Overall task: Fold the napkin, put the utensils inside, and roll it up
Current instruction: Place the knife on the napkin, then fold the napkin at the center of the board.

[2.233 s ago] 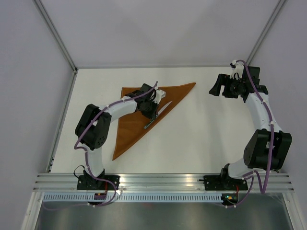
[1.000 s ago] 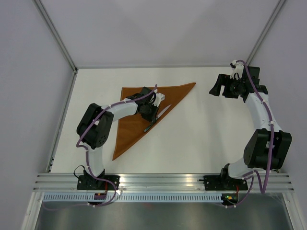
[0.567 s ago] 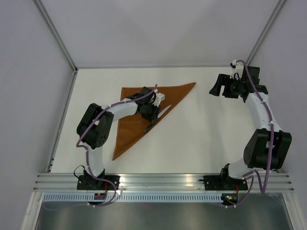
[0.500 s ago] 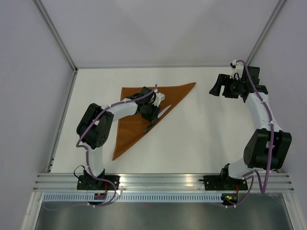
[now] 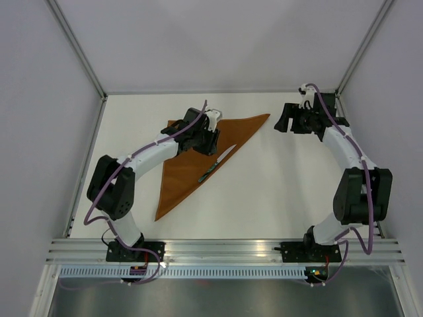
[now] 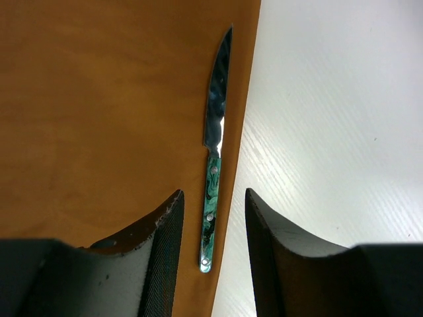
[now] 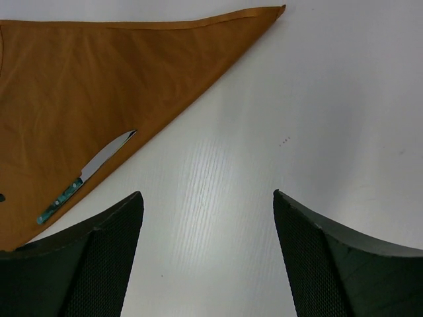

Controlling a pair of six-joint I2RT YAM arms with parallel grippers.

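Green-handled silver table knife lies free on rust-orange cloth napkin, under left gripper, jaws parted | right gripper wide, empty | change: left gripper let go, drew back.

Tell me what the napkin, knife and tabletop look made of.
Napkin: woven cloth, rust-orange, with a slight satin sheen, soft shading and a hemmed edge.
Knife: the blade is polished metal with mirror-like reflections. The handle is marbled green, probably resin or plastic, with three pale rivets.
Table: white and matt with a faint wood-like grain. Likely laminate or painted board, but I can't tell which.
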